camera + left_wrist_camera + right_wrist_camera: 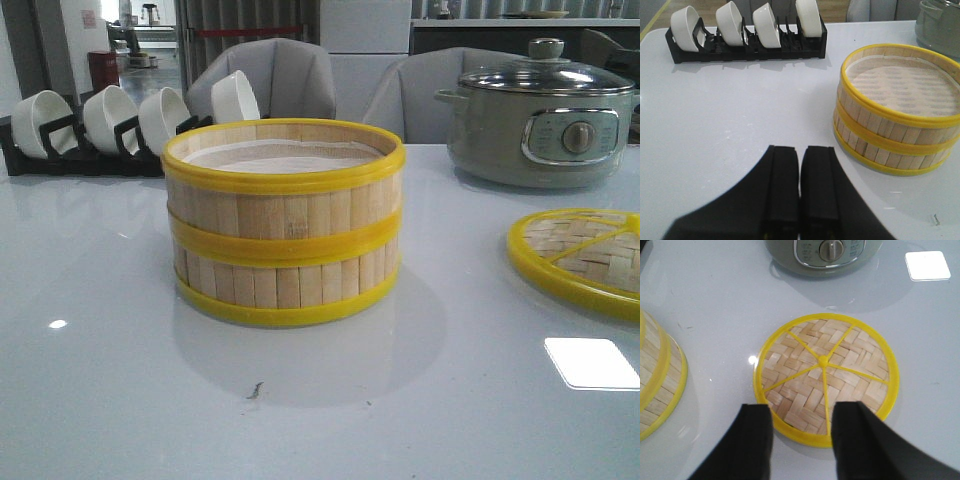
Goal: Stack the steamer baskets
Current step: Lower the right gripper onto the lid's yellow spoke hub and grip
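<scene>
Two steamer baskets (285, 222) stacked mid-table, liner inside mostly visible within the rim, woven lid (583, 258) to their right cut off at frame edge, left gripper (800, 165) closed and empty, right gripper (802, 426) spread open above the lid's near rim, bowl rack (100, 125) behind, cooker (540, 115) partly cropped.

Two steamer baskets (284, 222) stacked at centre, one woven lid (582, 258) at three o'clock, one electric pot (541, 115) at one o'clock, four white bowls (130, 118) in one rack (746, 47) at ten o'clock, seemingly two chairs (340, 82) behind.
</scene>
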Robot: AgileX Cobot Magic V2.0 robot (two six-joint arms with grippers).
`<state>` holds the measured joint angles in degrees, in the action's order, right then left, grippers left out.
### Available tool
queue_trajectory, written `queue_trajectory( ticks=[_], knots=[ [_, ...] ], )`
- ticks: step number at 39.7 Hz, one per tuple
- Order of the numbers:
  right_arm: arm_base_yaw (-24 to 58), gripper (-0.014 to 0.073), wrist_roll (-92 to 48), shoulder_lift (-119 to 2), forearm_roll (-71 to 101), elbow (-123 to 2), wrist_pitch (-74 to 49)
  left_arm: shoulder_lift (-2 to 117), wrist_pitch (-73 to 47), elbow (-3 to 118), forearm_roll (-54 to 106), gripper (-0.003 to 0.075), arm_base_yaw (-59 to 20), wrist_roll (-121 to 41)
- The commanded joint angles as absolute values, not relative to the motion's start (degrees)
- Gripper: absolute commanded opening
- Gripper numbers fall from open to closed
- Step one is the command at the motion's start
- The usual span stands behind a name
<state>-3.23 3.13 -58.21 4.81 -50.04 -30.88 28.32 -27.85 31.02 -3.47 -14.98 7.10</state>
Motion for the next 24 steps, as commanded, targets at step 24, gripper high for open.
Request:
queue_trajectory(
  ticks=[24],
  knots=[
    [-3.32, 0.019, 2.48, -57.65, 4.97, -52.12, -36.04, 28.38, -22.6, 32.79, -3.12, 0.009, -15.31, 7.53]
  ],
)
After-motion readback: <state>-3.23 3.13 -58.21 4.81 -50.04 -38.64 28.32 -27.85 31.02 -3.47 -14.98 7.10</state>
